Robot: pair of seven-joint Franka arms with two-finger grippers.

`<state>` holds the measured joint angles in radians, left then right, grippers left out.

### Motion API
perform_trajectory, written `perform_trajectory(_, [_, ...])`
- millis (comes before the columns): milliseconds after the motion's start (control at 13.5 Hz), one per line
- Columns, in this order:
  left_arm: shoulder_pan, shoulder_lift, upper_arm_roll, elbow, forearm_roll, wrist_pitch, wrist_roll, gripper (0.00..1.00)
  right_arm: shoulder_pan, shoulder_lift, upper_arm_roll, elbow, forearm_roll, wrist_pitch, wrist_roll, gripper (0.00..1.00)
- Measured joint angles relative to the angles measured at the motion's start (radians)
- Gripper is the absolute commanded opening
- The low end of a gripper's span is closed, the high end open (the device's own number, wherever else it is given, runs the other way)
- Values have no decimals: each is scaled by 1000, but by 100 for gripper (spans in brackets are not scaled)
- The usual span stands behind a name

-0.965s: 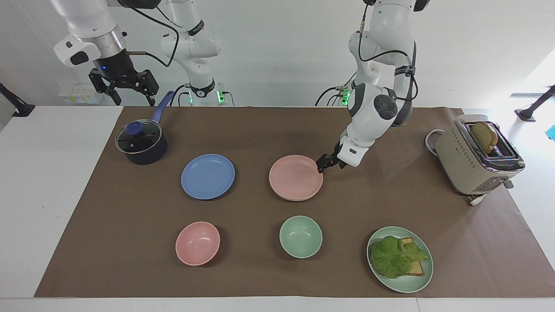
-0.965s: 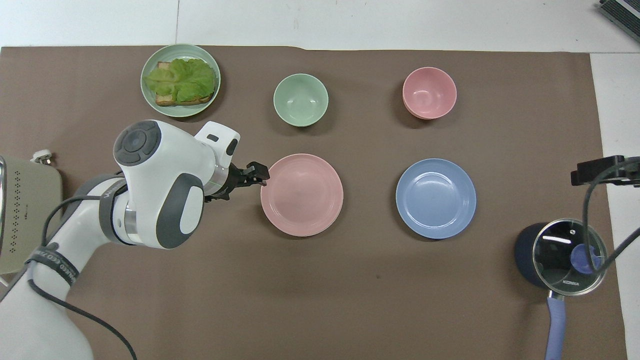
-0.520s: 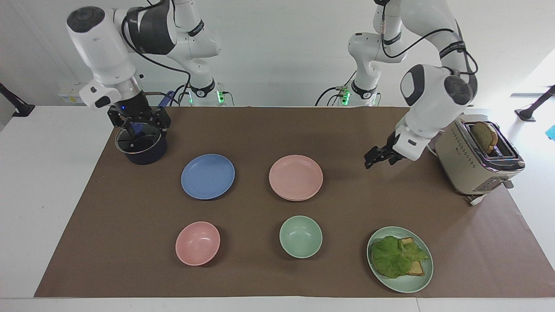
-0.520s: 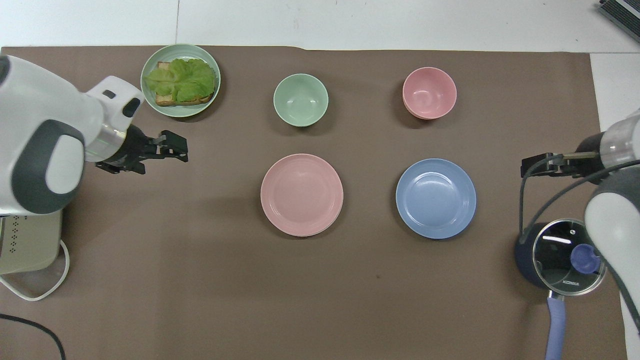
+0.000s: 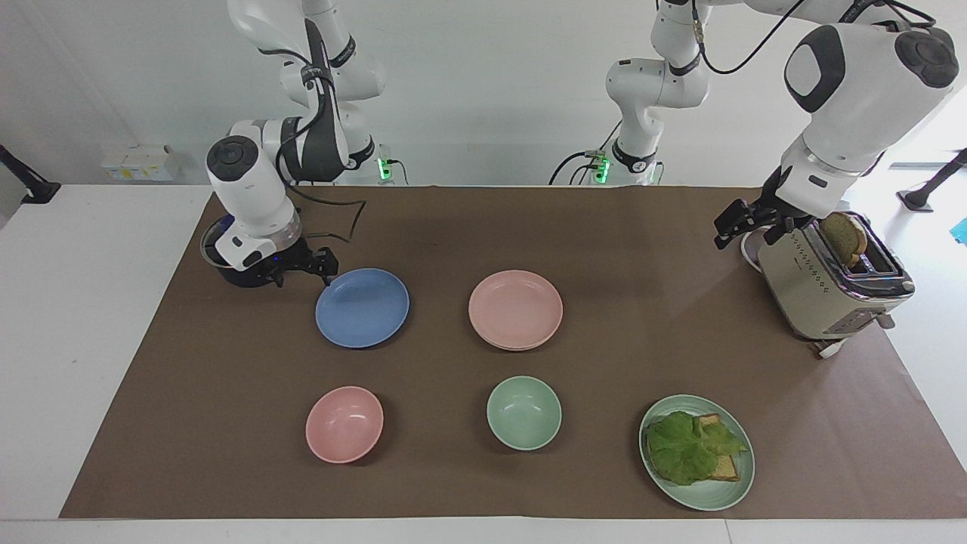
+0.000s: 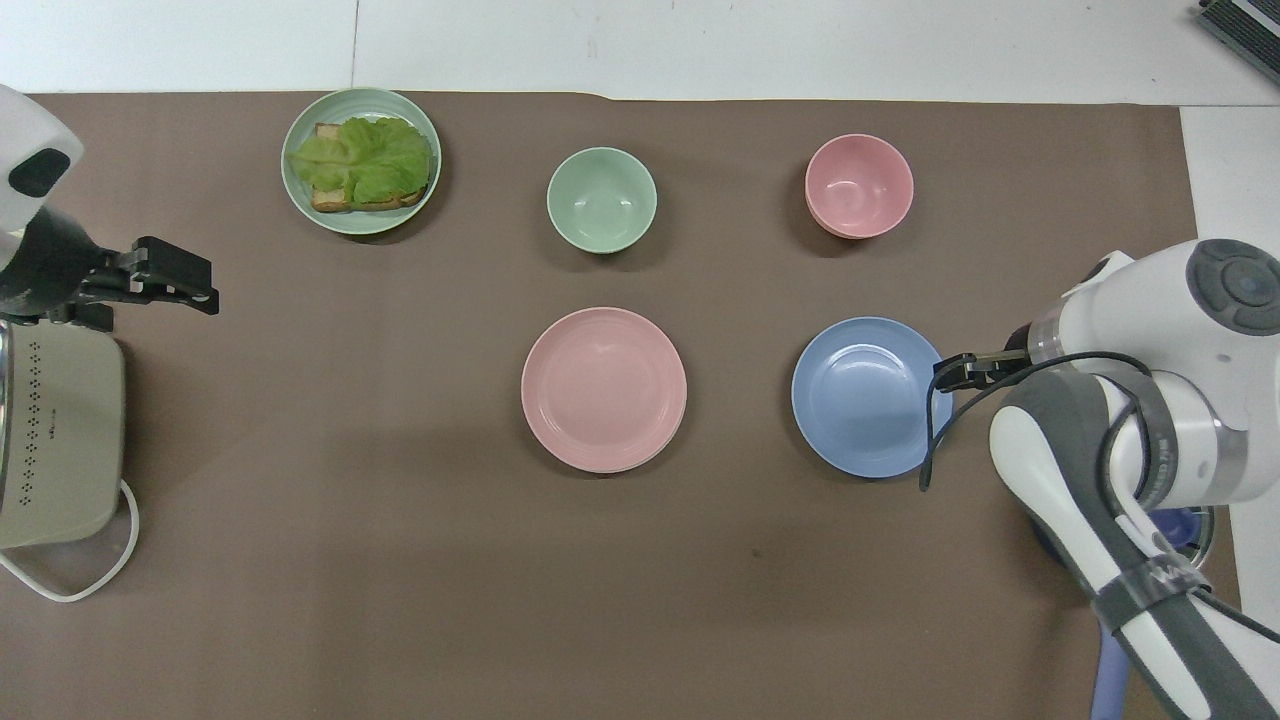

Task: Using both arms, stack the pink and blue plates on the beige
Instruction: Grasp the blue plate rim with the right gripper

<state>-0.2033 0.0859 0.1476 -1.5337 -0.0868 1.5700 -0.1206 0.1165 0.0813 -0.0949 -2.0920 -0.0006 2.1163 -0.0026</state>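
The blue plate (image 5: 362,307) (image 6: 868,398) lies flat on the brown mat toward the right arm's end. My right gripper (image 5: 326,270) (image 6: 945,372) hangs low at this plate's rim, on the side toward the pot, open; I cannot tell if it touches the rim. The pink plate (image 5: 515,308) (image 6: 604,389) rests mid-mat with a thin second rim showing under its edge. The beige plate is otherwise hidden. My left gripper (image 5: 724,237) (image 6: 198,282) is open and empty, raised in the air next to the toaster.
A beige toaster (image 5: 831,276) (image 6: 55,440) holding toast stands at the left arm's end. A dark pot (image 5: 245,276) sits by the right gripper, mostly covered by the arm. Farther out are a pink bowl (image 5: 344,424), a green bowl (image 5: 523,412) and a green plate (image 5: 729,495) with lettuce and toast.
My left gripper has pulled away from the pink plate's rim and risen beside the toaster. The right arm has swung down from above the pot to the blue plate's rim.
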Motion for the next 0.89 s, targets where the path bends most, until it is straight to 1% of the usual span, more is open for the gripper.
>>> perform_trajectory(223, [0,-70,-7,6,38,-46,54,100,-12,43,0,-55,25,93,-55,100])
perform_trajectory(445, [1,-89,0,5,60,-52,104,100,-21,76,-1,-93,71,147,-75,100])
perform_trajectory(520, [2,-88,1,4,61,-52,114,100,-19,84,-1,-98,78,155,-79,81])
perform_trajectory(594, [3,-87,3,3,61,-52,119,100,-17,90,-1,-103,79,165,-87,49])
perform_trajectory(668, [3,-87,3,2,61,-52,121,100,-18,92,0,-109,80,169,-115,21])
perform_trajectory(742, [3,-87,3,2,61,-52,121,100,-22,92,-1,-111,81,169,-148,0])
perform_trajectory(891, [3,-87,3,2,61,-52,121,100,-36,92,-3,-112,82,169,-167,0])
